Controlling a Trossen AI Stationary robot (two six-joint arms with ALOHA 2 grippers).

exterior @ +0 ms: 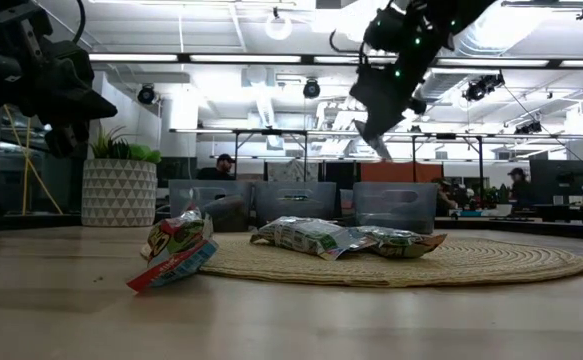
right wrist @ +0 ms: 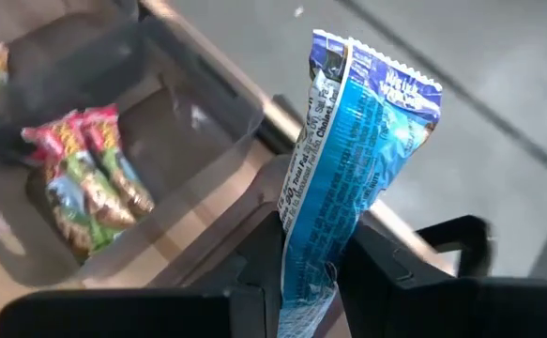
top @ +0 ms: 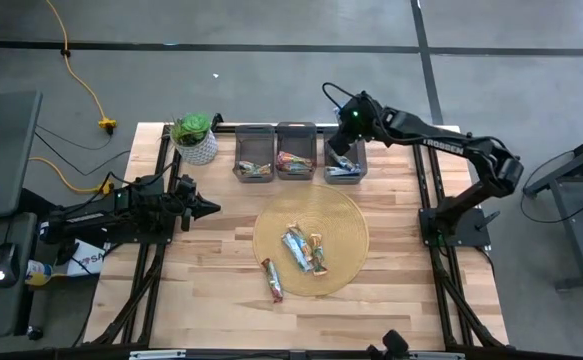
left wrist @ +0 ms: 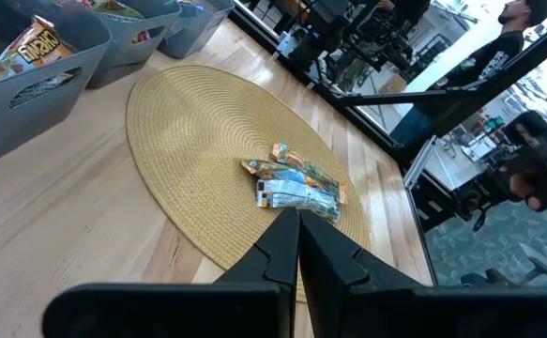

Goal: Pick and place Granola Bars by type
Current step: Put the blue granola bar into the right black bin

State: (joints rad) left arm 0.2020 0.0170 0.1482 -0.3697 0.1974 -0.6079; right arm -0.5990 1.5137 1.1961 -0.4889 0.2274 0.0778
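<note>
Right gripper (top: 343, 143) clamped on a blue bar (right wrist: 353, 160) above the rightmost bin (top: 344, 160); left gripper (top: 207, 208) parked, fingers pressed together.

High view: three grey bins are seen in a row at the table's far edge, each with bars inside; three bars (top: 303, 250) lie on the round woven mat (top: 346, 215), one bar (top: 272, 280) just off its near-left rim. Low view: the right gripper is seen raised above the bins. Left wrist view: closed fingers (left wrist: 296, 253) are pointed toward the mat's bars. Right wrist view: the blue bar is pinched upright between the fingers; red-green bars (right wrist: 90, 178) are seen in the neighbouring bin.
</note>
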